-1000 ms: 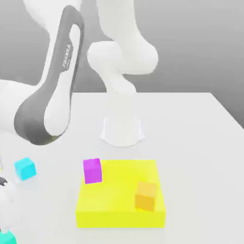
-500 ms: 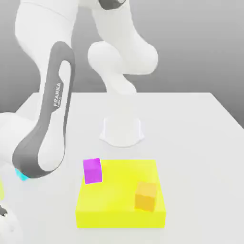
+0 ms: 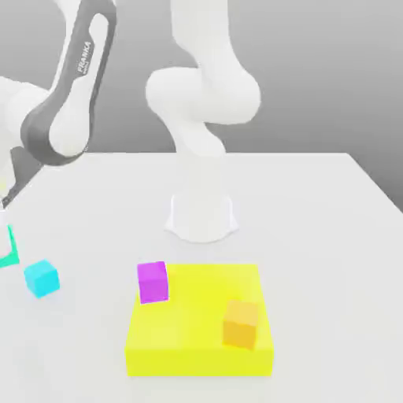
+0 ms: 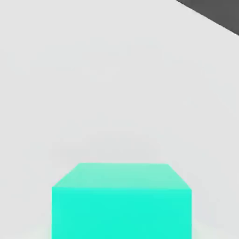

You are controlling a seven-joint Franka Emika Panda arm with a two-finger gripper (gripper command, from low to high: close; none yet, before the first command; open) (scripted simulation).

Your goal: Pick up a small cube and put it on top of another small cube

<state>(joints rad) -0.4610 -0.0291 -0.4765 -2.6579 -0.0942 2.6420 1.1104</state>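
At exterior view's far left edge: small turquoise cube (image 3: 8, 248) raised off white table (image 3: 330, 236), clamped in closed gripper. Just beside: one sky-blue cube (image 3: 41, 279). Open tabletop between. Rightward: one yellow slab (image 3: 201, 338) carrying one magenta cube (image 3: 153, 282), one orange cube (image 3: 241, 323).

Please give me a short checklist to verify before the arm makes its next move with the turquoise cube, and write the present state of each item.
1. Turquoise cube sits close under the hand camera, and at the exterior view's left edge it is above the table: ok.
2. End effector shut on the turquoise cube: ok.
3. Sky-blue cube rests free on the table, near the carried cube: ok.
4. Magenta cube upright at the yellow block corner: ok.
5. Orange cube on the yellow block, top free: ok.
6. Which cube is the target: cannot tell.
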